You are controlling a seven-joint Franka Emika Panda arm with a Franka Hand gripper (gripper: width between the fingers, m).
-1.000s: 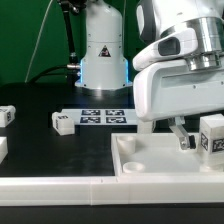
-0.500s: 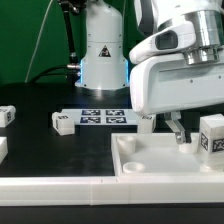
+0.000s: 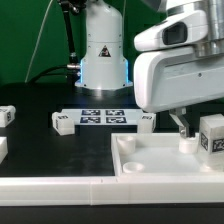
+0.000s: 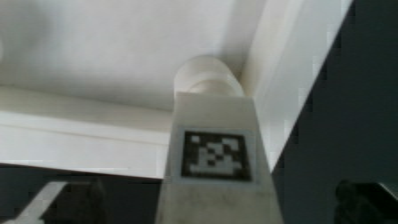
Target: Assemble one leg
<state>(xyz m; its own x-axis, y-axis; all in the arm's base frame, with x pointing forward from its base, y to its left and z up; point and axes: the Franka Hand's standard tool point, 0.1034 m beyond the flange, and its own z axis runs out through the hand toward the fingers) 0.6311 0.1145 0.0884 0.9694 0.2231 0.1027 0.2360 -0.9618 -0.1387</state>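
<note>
One leg (image 4: 215, 120) fills the wrist view; exterior shows the marker board (image 3: 103, 116).

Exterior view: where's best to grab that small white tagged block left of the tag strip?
Probably from straight above, pinching the small white plastic leg across its flat side faces: it sits low on the black table, with nothing over it.
</note>
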